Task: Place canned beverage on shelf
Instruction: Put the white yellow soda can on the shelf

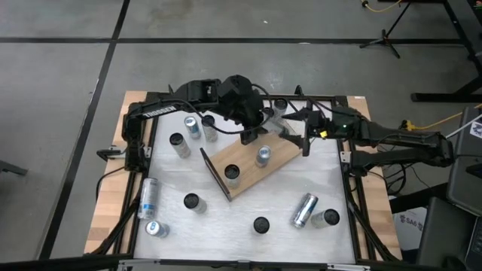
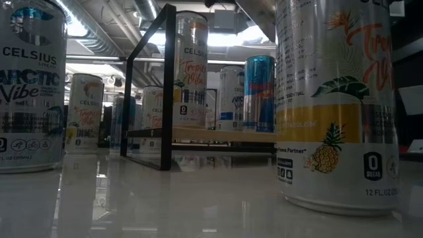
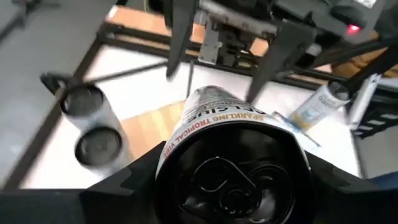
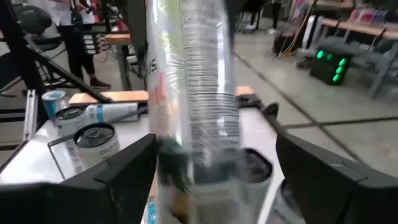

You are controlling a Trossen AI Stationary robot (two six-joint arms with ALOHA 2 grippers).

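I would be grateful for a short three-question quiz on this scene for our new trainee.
1. True or false: three cans stand on the shelf.
2. The left gripper is: A) shut on the Tropical Vibe can; B) open and holding nothing; C) resting on the table.
3. Short answer: is the right gripper open or shut?

Key: 1 true; 2 A; 3 open, with its fingers standing apart on either side of a can.
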